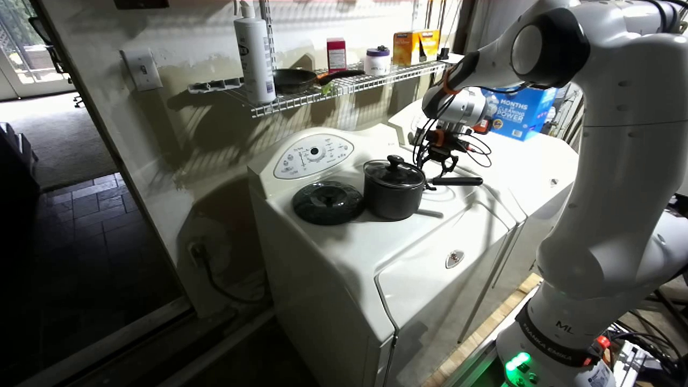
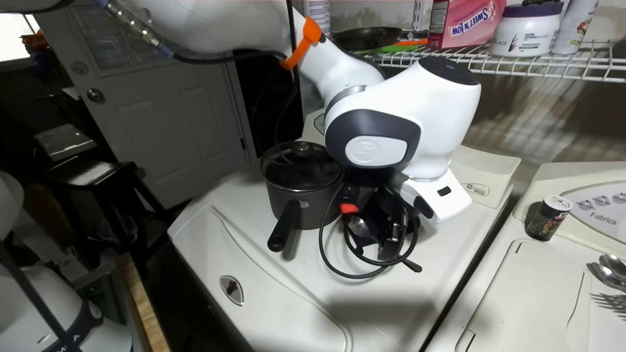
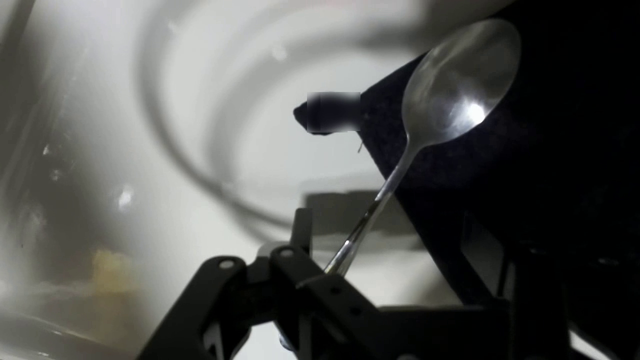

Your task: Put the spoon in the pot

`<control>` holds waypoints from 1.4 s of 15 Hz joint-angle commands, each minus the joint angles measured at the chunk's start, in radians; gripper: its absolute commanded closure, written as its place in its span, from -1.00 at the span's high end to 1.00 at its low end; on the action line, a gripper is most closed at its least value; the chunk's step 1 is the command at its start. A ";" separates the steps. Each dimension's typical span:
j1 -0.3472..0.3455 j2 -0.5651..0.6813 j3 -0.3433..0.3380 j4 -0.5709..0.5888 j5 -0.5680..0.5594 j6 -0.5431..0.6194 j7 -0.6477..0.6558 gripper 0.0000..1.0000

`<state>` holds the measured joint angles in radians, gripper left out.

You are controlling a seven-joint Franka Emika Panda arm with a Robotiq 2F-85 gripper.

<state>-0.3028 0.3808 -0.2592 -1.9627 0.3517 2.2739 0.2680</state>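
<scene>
The pot (image 1: 393, 198) is dark grey. It stands on the white machine top, also in an exterior view (image 2: 281, 200). A glass lid (image 1: 396, 173) with a black knob covers it. My gripper (image 1: 441, 164) is low beside the pot and hides part of the spoon in an exterior view (image 2: 358, 226). In the wrist view my gripper's jaws (image 3: 407, 225) look apart, the right one dark on dark. The silver spoon (image 3: 460, 82) shows its bowl against a black thing (image 3: 500, 165) with a short tab. Its handle runs behind the left finger; whether it touches the fingers I cannot tell.
A flat dark round lid (image 1: 328, 203) lies beside the pot. The pot's handle (image 1: 457, 181) juts towards the gripper's side. A wire shelf (image 1: 317, 92) holds bottles and a pan above. A can (image 2: 548, 218) and more cutlery (image 2: 609, 276) are on the neighbouring machine. Cables loop round the gripper.
</scene>
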 commanded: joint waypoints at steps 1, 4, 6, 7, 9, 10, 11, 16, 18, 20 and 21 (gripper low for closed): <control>-0.020 0.032 0.011 0.055 0.020 -0.055 0.002 0.30; -0.021 0.039 0.008 0.065 0.016 -0.071 0.010 0.01; -0.024 0.044 0.006 0.073 0.016 -0.082 0.014 -0.07; -0.025 0.047 0.005 0.078 0.015 -0.088 0.018 -0.13; -0.028 0.053 0.004 0.087 0.015 -0.095 0.021 -0.20; -0.029 0.056 0.004 0.091 0.015 -0.098 0.022 -0.13; -0.030 0.058 0.003 0.093 0.014 -0.100 0.024 -0.14; -0.038 0.073 0.002 0.113 0.014 -0.123 0.033 -0.14; -0.040 0.080 0.004 0.122 0.015 -0.138 0.035 -0.18; -0.041 0.089 0.005 0.132 0.015 -0.152 0.038 -0.18; -0.041 0.094 0.005 0.137 0.015 -0.159 0.039 -0.16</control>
<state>-0.3328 0.4408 -0.2618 -1.8783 0.3517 2.1651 0.2880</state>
